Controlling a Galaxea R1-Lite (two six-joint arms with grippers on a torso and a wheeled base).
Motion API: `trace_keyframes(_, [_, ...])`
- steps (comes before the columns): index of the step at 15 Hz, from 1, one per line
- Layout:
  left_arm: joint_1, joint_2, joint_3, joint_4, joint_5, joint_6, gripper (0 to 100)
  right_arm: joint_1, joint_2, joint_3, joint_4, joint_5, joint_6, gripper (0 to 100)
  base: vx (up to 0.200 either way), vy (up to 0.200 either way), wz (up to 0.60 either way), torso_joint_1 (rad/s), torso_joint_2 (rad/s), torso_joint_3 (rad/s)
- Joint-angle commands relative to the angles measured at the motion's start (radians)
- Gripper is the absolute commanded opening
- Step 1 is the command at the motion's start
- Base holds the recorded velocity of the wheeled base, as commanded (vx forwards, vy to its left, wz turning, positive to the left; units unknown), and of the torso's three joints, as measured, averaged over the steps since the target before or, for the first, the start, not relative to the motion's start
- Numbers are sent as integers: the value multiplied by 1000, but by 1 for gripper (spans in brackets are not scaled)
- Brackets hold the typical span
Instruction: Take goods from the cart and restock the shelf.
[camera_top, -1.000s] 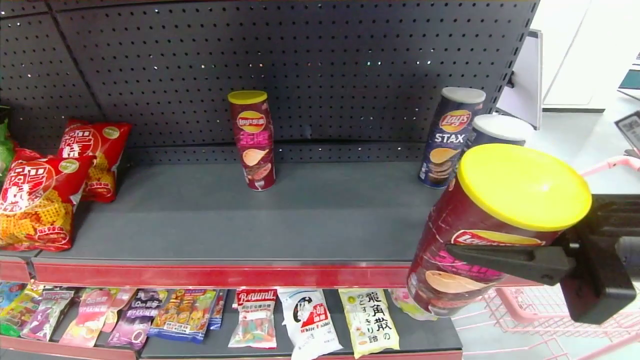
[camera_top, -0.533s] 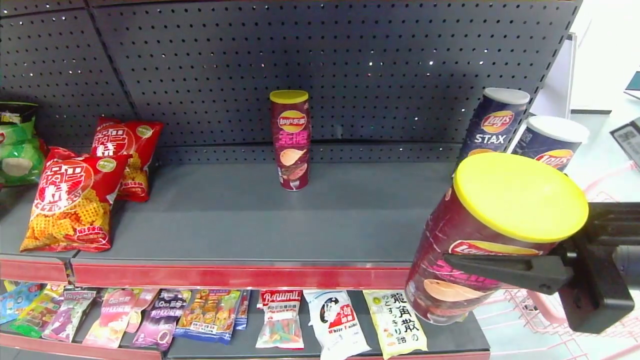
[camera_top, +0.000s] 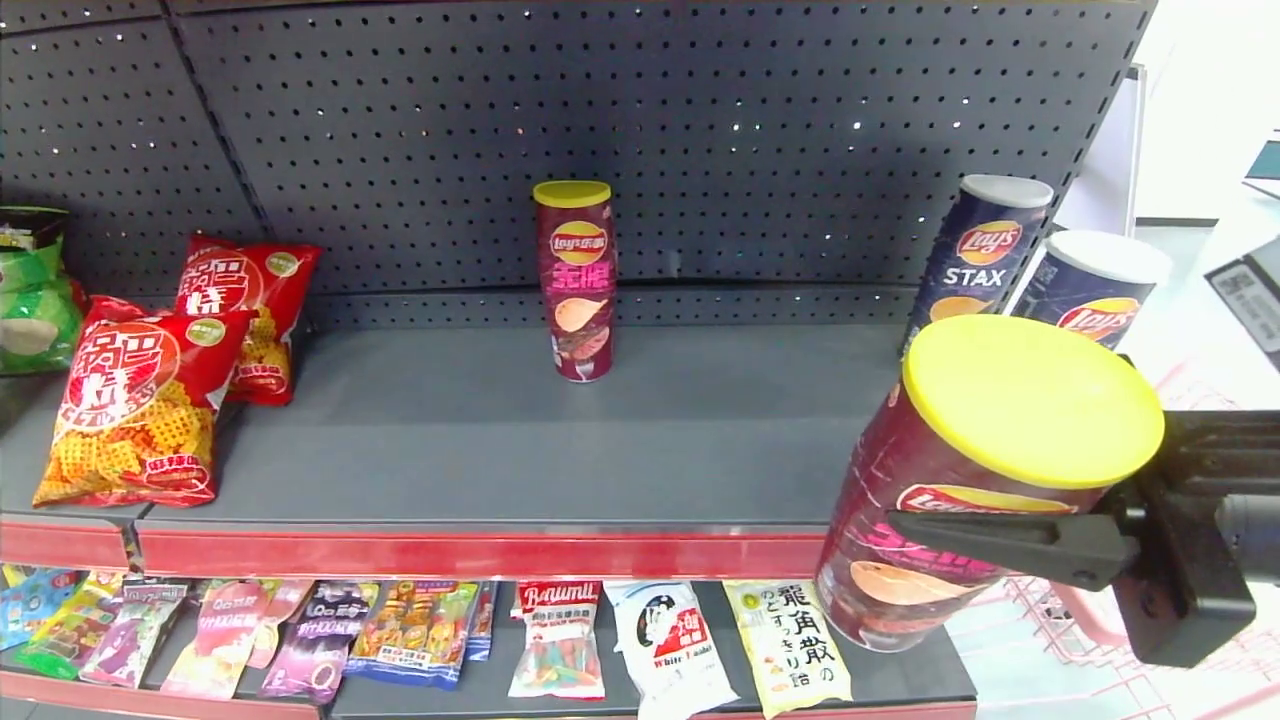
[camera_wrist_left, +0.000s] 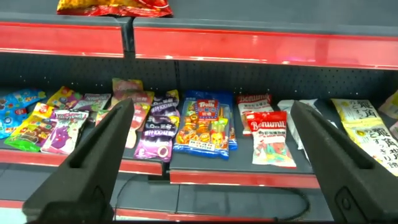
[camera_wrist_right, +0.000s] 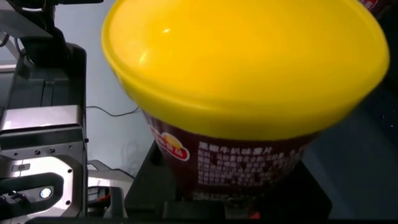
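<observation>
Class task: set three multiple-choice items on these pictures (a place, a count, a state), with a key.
1. Where on the upper shelf does the free maroon can stand?
A) front edge
B) at the back, near the pegboard
C) far left end

2. How many blue cans stand there?
A) one
B) four
C) two

3. The right pincer is:
A) shut on a yellow-lidded can
B) open and empty
C) shut on a red bag

Key: 1 B, it stands close to the pegboard; 2 C, two white-lidded cans at the right end; 3 A, its finger lies across the can's side.
</observation>
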Motion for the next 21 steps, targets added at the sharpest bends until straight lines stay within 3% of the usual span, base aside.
trace_keyframes(1, [1, 0, 0, -1, 0, -1, 100, 0, 0, 7, 0, 1, -1, 0, 0, 0, 0, 0, 0, 0])
trace_keyframes(3, [1, 0, 0, -1, 0, -1, 100, -1, -2, 16, 0, 0, -1, 0, 0, 0, 0, 0, 0, 0])
trace_keyframes(11, [1, 1, 0, -1, 0, -4, 100, 0, -2, 22, 0, 1, -4, 0, 0, 200, 0, 4, 0, 4])
trace_keyframes(21, [1, 0, 0, -1, 0, 2, 100, 0, -3, 24, 0, 0, -7, 0, 0, 0, 0, 0, 0, 0])
